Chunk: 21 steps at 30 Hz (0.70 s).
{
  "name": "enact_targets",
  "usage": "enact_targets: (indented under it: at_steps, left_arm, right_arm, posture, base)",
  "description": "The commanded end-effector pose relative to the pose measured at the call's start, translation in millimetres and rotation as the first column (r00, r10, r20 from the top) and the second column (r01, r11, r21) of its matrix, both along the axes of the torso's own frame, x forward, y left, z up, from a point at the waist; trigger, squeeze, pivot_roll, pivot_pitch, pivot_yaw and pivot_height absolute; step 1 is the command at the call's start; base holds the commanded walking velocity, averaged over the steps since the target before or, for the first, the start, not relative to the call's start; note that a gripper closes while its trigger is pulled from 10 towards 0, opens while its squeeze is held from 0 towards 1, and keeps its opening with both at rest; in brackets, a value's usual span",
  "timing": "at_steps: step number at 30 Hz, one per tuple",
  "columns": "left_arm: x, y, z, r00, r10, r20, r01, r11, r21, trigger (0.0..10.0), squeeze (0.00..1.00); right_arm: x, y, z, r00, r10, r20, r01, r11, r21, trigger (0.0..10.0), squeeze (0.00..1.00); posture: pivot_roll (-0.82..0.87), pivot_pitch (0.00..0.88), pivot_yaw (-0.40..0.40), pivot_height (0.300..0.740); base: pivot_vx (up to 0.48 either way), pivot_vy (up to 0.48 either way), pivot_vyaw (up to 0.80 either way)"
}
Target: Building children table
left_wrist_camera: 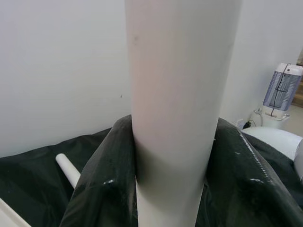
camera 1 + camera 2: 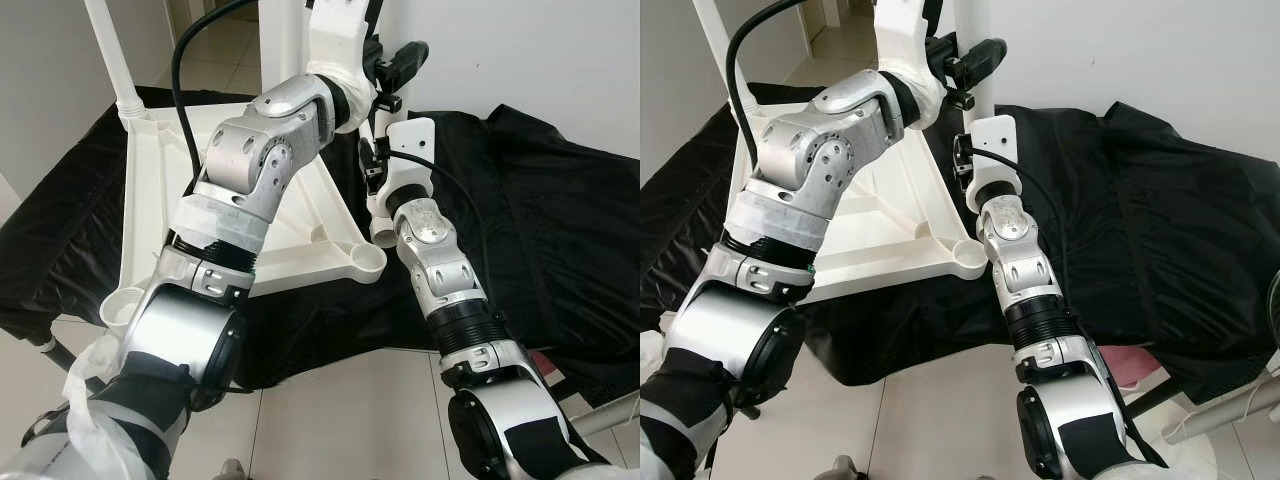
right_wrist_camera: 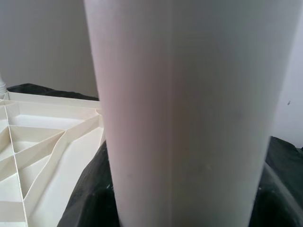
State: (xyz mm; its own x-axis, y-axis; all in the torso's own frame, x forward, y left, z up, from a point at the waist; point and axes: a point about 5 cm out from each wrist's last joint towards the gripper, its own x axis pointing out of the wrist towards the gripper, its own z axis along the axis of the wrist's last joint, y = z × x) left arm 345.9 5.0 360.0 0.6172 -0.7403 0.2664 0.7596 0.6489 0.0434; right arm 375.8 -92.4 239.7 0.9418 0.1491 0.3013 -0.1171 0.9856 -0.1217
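I have a white table leg (image 1: 180, 109) held upright to the right of the upturned white tabletop (image 2: 150, 190), and both my pincers are clenched on it: my left gripper (image 2: 975, 52) high up, my right gripper (image 3: 182, 208) lower down, black fingers (image 1: 99, 189) pressed against either side of the tube. It is a smooth, round, hollow-looking plastic pipe, matte and a little slick, so I judge it light and stiff but apt to slide or twist in my pads; holding it on the straight shaft with two grips well apart should keep it plumb while I press it down. The tabletop lies underside up on a black cloth (image 2: 560, 200) spread over a low surface, its back ribbed with thin moulded walls running diagonally, and a round socket (image 2: 366, 260) sits open at the near right corner, another at the near left corner (image 2: 122, 305). One leg (image 2: 110, 50) already stands in the far left corner. A loose leg (image 1: 68, 169) lies on the cloth beyond. The plastic looks rigid yet thin, so I would push straight along the axis rather than lever sideways, lest a socket wall crack.
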Motion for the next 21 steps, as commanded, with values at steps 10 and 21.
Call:
enact_targets:
  at_steps: [10,21]
  left_arm:
    - [-16.8,-6.0,12.9,0.994,-0.102,0.040,0.105,0.992,-0.065,10.0,1.00]
    - [-20.0,7.0,15.9,0.990,-0.130,0.061,0.136,0.985,-0.108,10.0,0.00]
  right_arm:
    - [2.8,-8.5,0.9,0.999,-0.041,-0.016,0.042,0.998,0.040,10.0,0.00]
    - [0.5,-30.2,-5.4,0.993,-0.110,-0.034,0.112,0.990,0.088,10.0,0.00]
  posture:
    - [0.00,0.040,-0.025,0.740]
    - [0.00,0.039,-0.025,0.740]
  base:
    - [0.000,0.000,0.00]
    - [0.000,0.000,0.00]
